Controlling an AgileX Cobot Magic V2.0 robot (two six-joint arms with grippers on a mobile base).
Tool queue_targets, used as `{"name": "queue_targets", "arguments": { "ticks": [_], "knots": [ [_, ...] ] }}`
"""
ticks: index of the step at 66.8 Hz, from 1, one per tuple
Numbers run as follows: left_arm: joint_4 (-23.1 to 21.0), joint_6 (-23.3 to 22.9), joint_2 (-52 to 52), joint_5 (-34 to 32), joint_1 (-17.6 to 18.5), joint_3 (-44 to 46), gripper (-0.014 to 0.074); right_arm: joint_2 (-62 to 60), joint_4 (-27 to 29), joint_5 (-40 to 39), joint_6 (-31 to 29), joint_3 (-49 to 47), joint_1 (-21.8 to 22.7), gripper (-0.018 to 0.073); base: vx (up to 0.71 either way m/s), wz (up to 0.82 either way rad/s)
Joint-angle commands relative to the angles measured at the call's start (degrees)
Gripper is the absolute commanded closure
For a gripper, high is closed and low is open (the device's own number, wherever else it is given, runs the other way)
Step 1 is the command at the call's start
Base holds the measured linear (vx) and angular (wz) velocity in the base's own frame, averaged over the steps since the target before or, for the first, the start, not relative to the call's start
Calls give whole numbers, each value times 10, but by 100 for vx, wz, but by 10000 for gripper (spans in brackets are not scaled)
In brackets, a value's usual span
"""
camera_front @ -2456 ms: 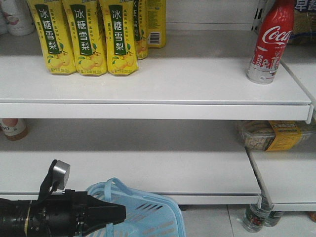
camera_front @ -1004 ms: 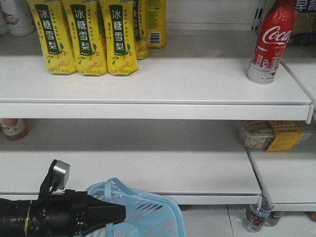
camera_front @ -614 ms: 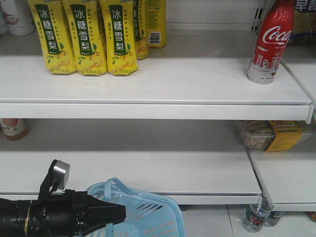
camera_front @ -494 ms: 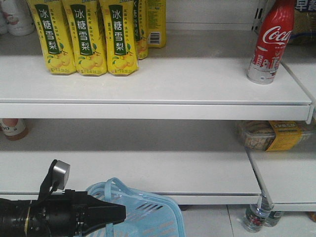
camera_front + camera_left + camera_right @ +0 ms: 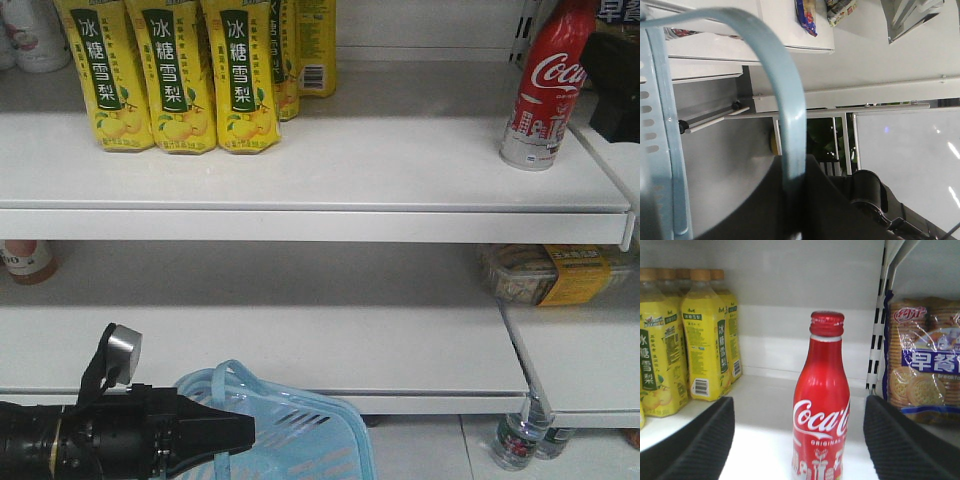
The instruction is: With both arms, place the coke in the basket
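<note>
A: Right wrist-mounted: coke (image 5: 821, 410) is seen upright at the right end of the upper shelf (image 5: 400, 160). Right gripper (image 5: 799, 440) jaws are spread wide, one finger on each side of it, no contact.
B: Left gripper (image 5: 240, 432)?
A: Clamped on the basket (image 5: 325, 432) handle, below the upper shelf.

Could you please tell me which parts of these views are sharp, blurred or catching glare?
Right wrist view: the coke is sharp, with a bright streak on its shoulder; the right gripper's fingers are soft dark blurs. Left wrist view: the basket handle is blurred, with glare.
</note>
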State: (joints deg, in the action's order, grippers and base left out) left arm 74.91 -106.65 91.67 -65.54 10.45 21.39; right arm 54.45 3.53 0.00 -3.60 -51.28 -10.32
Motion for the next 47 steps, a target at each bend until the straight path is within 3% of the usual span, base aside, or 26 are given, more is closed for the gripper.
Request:
{"name": "queue_targets", "arguments": {
  "ticks": [1,47],
  "knots": [
    [-37,3,-19,-134,2,9,603,10,1,-47,-11,-35,0,30,0,0],
    [-36,3,-19,-134,2,9,603,115,1,-67,-11,-125,0,30,0,0]
  ]
}}
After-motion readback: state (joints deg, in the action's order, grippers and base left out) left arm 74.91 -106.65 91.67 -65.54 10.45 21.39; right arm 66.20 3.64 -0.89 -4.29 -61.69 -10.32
